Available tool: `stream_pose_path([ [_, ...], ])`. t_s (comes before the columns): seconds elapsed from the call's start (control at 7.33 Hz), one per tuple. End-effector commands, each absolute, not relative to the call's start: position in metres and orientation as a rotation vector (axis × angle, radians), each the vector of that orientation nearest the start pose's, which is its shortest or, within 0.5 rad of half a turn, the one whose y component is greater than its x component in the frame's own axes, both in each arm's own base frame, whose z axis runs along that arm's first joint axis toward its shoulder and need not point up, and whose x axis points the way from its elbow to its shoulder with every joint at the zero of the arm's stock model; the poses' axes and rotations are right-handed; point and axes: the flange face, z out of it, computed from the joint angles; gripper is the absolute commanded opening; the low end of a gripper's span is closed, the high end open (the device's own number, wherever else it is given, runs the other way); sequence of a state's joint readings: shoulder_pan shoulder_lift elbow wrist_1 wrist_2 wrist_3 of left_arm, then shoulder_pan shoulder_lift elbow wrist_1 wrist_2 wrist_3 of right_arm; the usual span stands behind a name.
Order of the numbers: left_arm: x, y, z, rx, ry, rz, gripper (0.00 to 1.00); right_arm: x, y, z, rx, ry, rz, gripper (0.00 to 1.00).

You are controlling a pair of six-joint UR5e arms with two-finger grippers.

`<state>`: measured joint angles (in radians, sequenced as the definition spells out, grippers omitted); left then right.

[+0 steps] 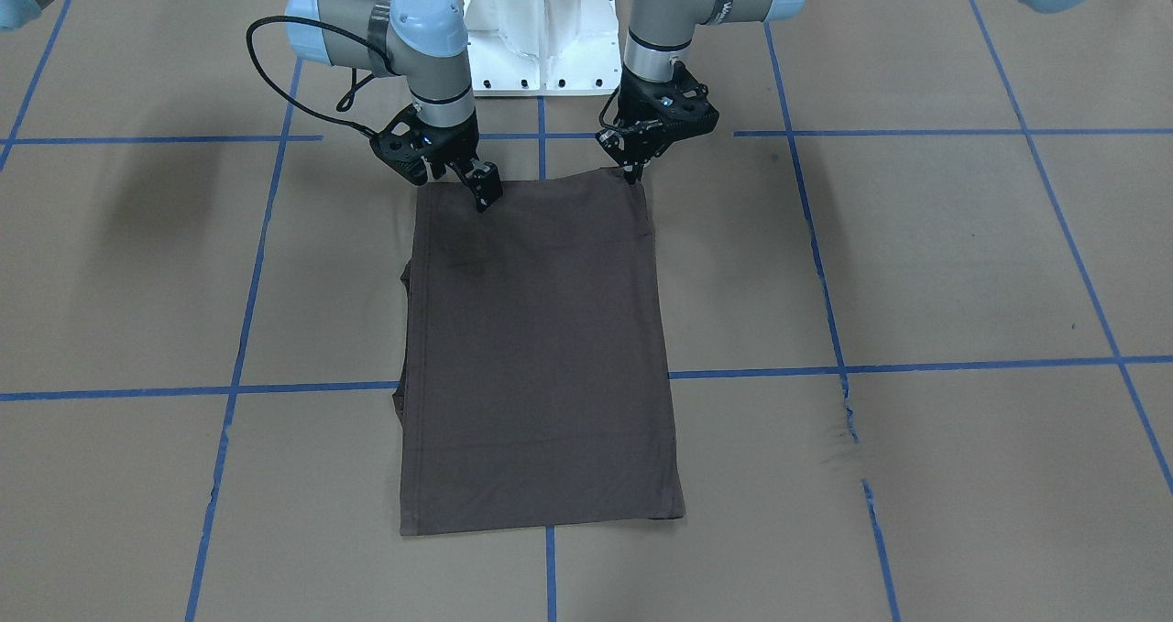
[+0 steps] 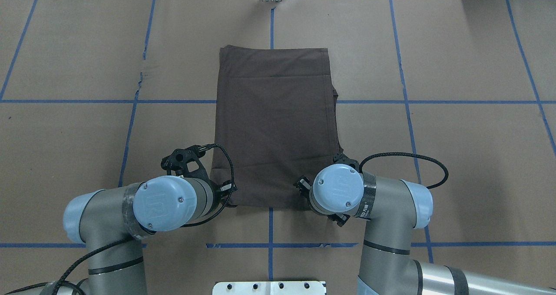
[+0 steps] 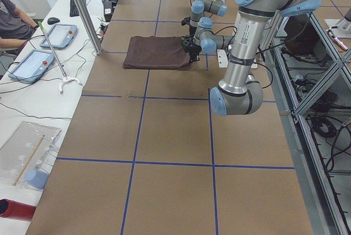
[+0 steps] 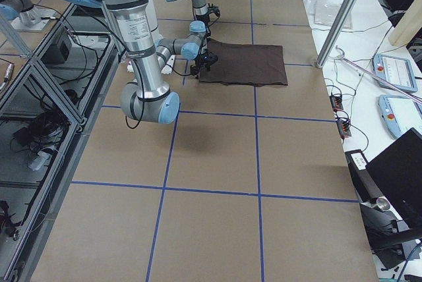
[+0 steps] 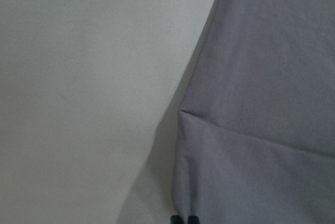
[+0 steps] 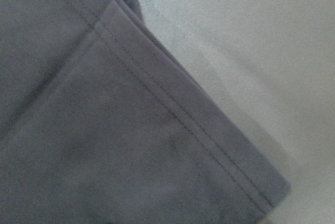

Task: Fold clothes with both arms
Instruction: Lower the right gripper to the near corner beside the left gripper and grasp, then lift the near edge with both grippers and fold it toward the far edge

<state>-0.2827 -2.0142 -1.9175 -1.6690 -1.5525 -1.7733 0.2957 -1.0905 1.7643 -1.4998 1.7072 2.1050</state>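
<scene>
The dark grey-brown T-shirt [image 1: 541, 356] lies folded into a tall rectangle on the brown table [image 1: 916, 256], its sleeves tucked under; it also shows in the overhead view [image 2: 273, 125]. My left gripper [image 1: 631, 177] is shut on the shirt's corner nearest the robot, which stands slightly raised. In the left wrist view its closed tips [image 5: 184, 219] meet the cloth edge [image 5: 261, 103]. My right gripper [image 1: 483, 191] points straight down, looks open, and hovers over the shirt's near edge, a little inward of the other corner. The right wrist view shows only that hemmed corner [image 6: 104, 130].
The white pedestal [image 1: 541, 27] stands just behind both grippers. Blue tape lines [image 1: 916, 133] grid the table. A bench with tablets [image 3: 33, 62] and a metal post [image 3: 82, 10] lies beyond the shirt's far edge.
</scene>
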Motion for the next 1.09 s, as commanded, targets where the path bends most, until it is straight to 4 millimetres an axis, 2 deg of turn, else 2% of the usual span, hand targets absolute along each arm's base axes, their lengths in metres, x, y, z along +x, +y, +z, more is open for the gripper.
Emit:
stream_pose_path([
  [0.0, 0.537, -0.297, 0.253, 0.054, 0.895, -0.462, 0.0, -0.581, -0.3, 0.302, -0.226, -0.736, 0.742, 0.87],
  [0.14, 0.537, -0.297, 0.253, 0.054, 0.895, -0.462, 0.0, -0.581, -0.3, 0.3, -0.227, -0.739, 0.743, 0.46],
  [0.27, 0.537, -0.298, 0.254, 0.055, 0.894, -0.463, 0.0, -0.581, -0.3, 0.297, -0.23, -0.743, 0.741, 0.23],
  [0.41, 0.537, -0.298, 0.255, 0.055, 0.892, -0.463, 0.0, -0.579, -0.303, 0.292, -0.23, -0.75, 0.745, 0.12],
  [0.82, 0.537, -0.298, 0.255, 0.055, 0.891, -0.463, 0.0, -0.577, -0.306, 0.289, -0.229, -0.732, 0.752, 0.03],
  [0.95, 0.537, -0.298, 0.255, 0.055, 0.892, -0.463, 0.0, -0.578, -0.306, 0.288, -0.23, -0.733, 0.751, 0.02],
])
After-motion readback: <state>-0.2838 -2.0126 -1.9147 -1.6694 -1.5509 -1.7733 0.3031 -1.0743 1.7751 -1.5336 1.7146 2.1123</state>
